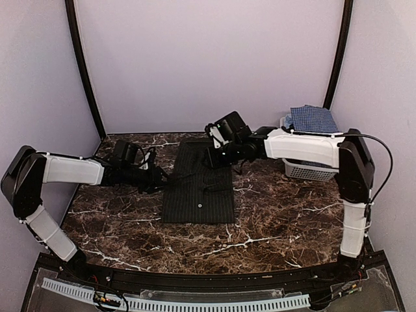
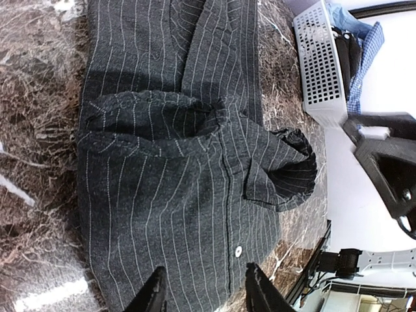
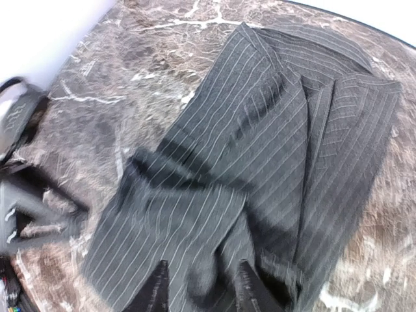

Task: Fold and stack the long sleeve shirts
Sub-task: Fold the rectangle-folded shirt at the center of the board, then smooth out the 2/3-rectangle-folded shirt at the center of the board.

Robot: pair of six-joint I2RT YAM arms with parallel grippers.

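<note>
Soft even light; glare on marble tabletop (image 2: pixel 45 296); right wrist view blurred, wall (image 3: pixel 39 32) overexposed.

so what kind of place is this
Likely a robot test cell, not a home: plain walls enclose a marble-look table, with a left arm and right arm mounted at its near edge.

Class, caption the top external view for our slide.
Left gripper and right gripper flank a folded black pinstriped shirt on the marble table; a blue checked shirt tops the white basket.
</note>
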